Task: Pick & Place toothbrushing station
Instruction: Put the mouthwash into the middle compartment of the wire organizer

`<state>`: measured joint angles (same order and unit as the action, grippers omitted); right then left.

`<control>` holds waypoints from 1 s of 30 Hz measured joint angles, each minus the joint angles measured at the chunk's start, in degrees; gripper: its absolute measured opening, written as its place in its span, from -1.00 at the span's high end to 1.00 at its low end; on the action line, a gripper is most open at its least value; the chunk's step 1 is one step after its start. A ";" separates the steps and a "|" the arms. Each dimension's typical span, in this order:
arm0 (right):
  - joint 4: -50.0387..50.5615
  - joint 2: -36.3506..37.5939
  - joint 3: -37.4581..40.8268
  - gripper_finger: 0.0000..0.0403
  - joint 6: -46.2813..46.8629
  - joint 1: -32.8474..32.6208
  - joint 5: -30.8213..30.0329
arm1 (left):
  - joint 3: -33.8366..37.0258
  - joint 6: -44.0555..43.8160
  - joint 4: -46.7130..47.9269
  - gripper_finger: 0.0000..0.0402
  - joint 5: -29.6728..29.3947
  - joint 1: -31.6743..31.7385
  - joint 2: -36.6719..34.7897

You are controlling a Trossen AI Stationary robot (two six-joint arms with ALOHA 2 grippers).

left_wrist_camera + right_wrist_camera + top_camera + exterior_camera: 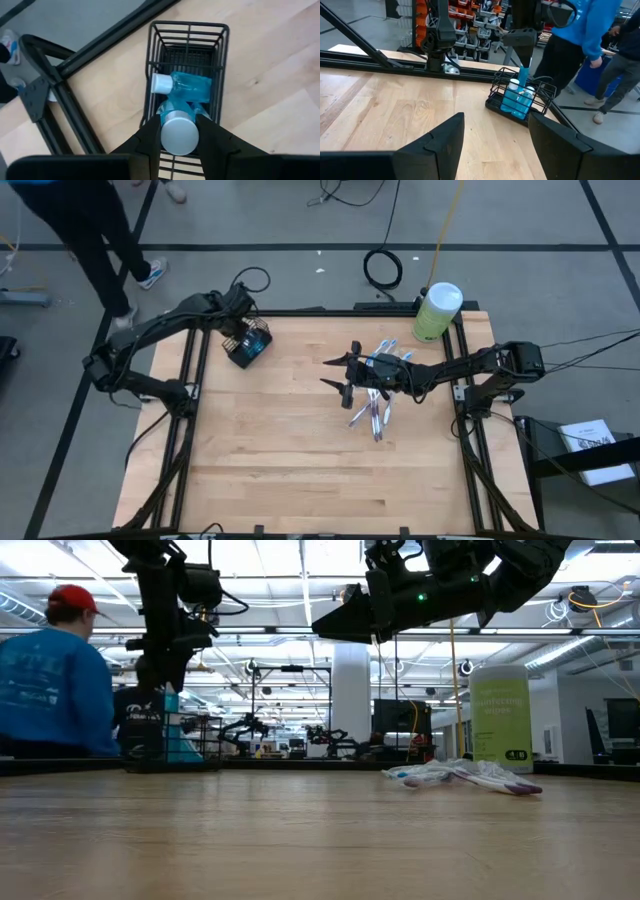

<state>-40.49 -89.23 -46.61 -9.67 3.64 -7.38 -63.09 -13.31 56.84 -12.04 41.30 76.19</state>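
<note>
Blue bottles [186,87] in wire basket [187,31]

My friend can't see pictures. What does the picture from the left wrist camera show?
The left hand holds a blue bottle with a silver cap over a black wire basket on the wooden table. Another blue bottle with a white cap already lies inside the basket.
</note>
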 joint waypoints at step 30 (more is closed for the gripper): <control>0.44 0.04 -0.01 -0.05 1.09 0.00 0.15 | 0.00 2.55 -0.35 0.51 1.34 1.59 6.88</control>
<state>-40.05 -89.19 -46.62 -8.58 3.64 -7.22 -63.09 -10.76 56.49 -10.70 42.89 83.07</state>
